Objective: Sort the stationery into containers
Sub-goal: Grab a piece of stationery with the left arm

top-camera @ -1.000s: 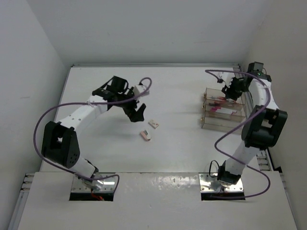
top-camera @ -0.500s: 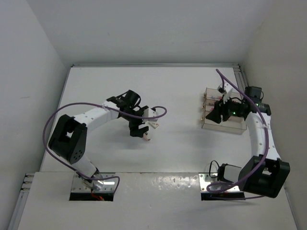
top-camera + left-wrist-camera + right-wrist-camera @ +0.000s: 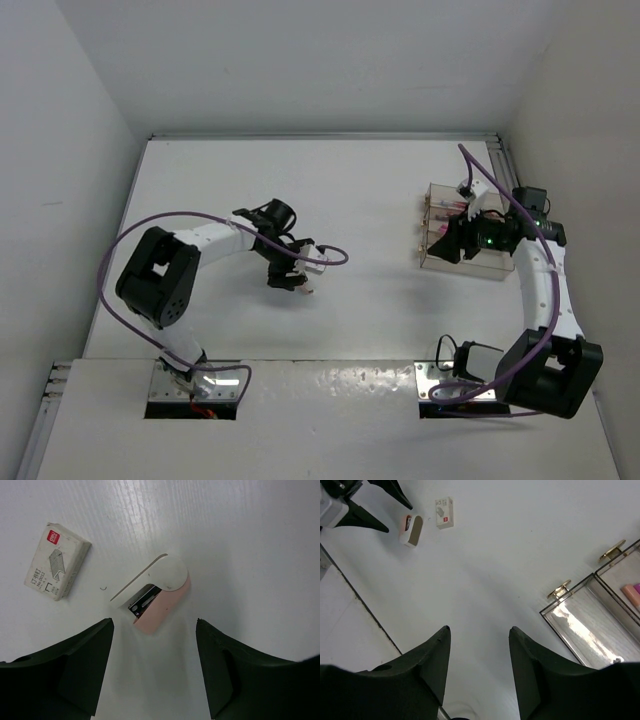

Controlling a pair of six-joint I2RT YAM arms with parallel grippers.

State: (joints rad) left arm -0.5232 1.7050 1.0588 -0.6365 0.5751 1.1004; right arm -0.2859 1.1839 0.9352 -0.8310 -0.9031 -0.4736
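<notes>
A small pink-and-white stapler (image 3: pixel 155 592) lies on the white table, with a white staple box (image 3: pixel 56 561) to its left. My left gripper (image 3: pixel 154 623) is open and hangs just above the stapler, one finger on either side of its near end. In the top view the left gripper (image 3: pixel 288 274) covers most of the stapler (image 3: pixel 305 288). The clear divided box (image 3: pixel 492 262) stands at the right with pink-capped pens (image 3: pixel 447 210) inside. My right gripper (image 3: pixel 447 243) is open and empty over the box's left edge. Its wrist view shows the box corner (image 3: pixel 594 625).
The right wrist view shows the stapler (image 3: pixel 411 530), the staple box (image 3: pixel 444 512) and the left gripper's fingers (image 3: pixel 365 517) far off. Purple cables (image 3: pixel 335 255) loop off both arms. Walls close the table on the left, back and right.
My left gripper has come down and nearer, from beside the two small items to right over the stapler. My right arm has swung from behind the box to its left edge.
</notes>
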